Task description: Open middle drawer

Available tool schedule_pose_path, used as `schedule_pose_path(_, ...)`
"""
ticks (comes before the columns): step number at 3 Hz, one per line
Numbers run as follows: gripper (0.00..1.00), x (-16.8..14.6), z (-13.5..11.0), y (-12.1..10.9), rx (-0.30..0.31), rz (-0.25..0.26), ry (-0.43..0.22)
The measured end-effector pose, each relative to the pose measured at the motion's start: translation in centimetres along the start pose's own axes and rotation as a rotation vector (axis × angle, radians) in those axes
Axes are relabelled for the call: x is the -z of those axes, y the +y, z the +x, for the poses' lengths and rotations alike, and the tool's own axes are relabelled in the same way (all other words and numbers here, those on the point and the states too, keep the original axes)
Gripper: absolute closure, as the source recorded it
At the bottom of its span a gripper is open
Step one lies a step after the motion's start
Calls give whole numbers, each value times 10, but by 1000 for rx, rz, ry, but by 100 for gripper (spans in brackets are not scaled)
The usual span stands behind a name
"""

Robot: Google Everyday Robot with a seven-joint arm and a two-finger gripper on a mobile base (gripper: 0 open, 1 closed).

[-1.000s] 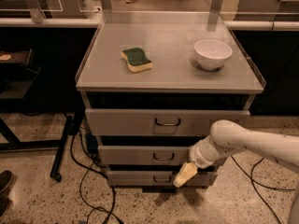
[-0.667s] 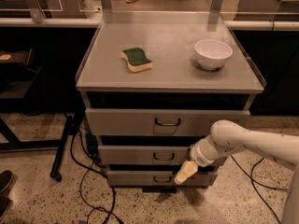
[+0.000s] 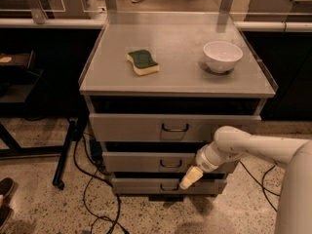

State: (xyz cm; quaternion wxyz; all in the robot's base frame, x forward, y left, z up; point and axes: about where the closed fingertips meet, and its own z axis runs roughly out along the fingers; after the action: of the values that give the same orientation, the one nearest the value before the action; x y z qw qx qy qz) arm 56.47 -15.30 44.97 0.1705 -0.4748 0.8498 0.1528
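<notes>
The grey cabinet has three drawers stacked one above the other. The middle drawer (image 3: 146,162) has a medium-height grey front with a small dark wire handle (image 3: 170,165) in a central recess. My gripper (image 3: 189,178), with cream-coloured tips, reaches in from the right. It hangs just below and to the right of that handle, in front of the gap between the middle drawer and the bottom drawer (image 3: 141,185). The taller top drawer (image 3: 131,127) is above.
A green and yellow sponge (image 3: 143,62) and a white bowl (image 3: 222,56) sit on the cabinet top (image 3: 180,77). Black cables (image 3: 90,189) trail on the speckled floor at the left. A dark table leg (image 3: 66,152) stands left of the cabinet. A shoe (image 3: 6,188) shows at the lower left.
My gripper has edged slightly down and to the left. The drawers, sponge and bowl have not moved.
</notes>
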Motion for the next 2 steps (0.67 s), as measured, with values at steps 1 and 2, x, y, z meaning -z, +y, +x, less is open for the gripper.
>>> schedule_pose_path(1,0,-4,-9,-2,22,3,-2)
schedule_pose_path(2,0,-7,-13,-4,40,5,3)
